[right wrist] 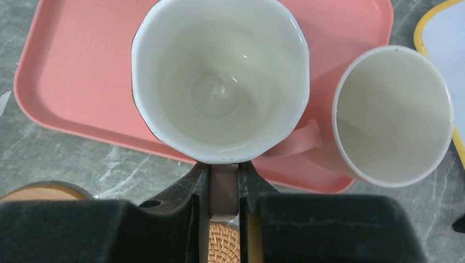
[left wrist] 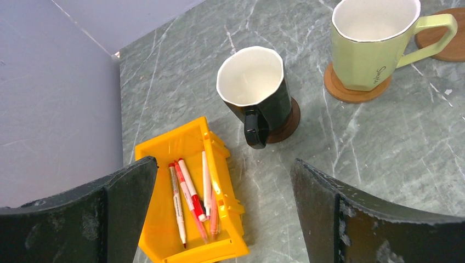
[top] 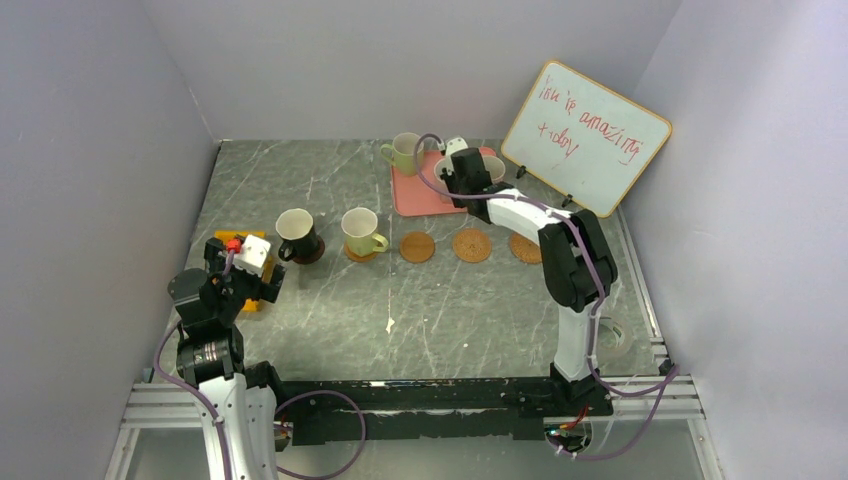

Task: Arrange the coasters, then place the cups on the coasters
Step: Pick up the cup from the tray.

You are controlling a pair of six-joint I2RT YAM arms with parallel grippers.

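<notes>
My right gripper [right wrist: 224, 176] is shut on the handle of a pale pink cup [right wrist: 219, 82] that stands over the pink tray [right wrist: 71, 66]. A second pink cup [right wrist: 392, 112] is on the tray beside it. A pale green cup [top: 405, 152] stands at the tray's far left corner. A black cup [left wrist: 252, 87] sits on the dark coaster [left wrist: 290, 118], and another green cup [left wrist: 370, 44] sits on an orange coaster [left wrist: 342, 90]. Three coasters [top: 471, 244] lie bare in a row. My left gripper [left wrist: 225, 219] hangs open and empty near the dark cup.
A yellow bin [left wrist: 164, 153] holding several pens lies under my left gripper, by the left wall. A whiteboard [top: 585, 135] with red writing leans at the back right, just beyond the tray.
</notes>
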